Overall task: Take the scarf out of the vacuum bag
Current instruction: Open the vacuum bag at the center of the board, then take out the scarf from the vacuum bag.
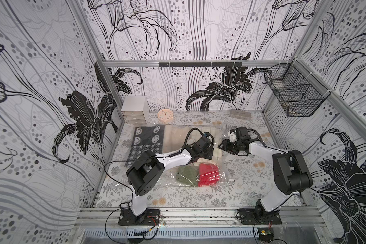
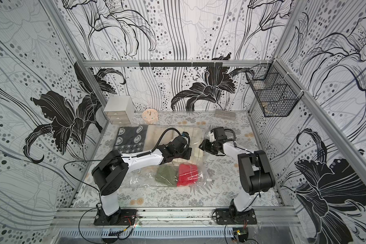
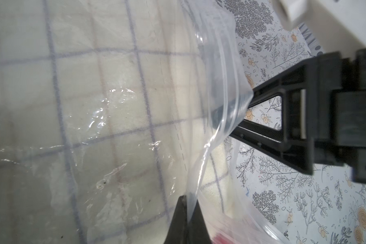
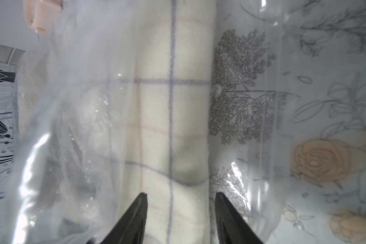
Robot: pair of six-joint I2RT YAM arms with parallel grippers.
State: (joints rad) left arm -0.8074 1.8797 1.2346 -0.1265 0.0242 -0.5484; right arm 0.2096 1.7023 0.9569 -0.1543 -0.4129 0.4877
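Well, my left gripper [image 3: 187, 213] pinches the clear crinkly vacuum bag [image 3: 224, 69]; right gripper [image 4: 181, 202] gapes over the cream checked scarf [image 4: 173, 105]; red knitwear [image 1: 208, 175] lies near.

No legible text or labels.

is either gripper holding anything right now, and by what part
The left gripper pinches the vacuum bag by a film edge at its mouth. The right gripper is open above the scarf, holding nothing.
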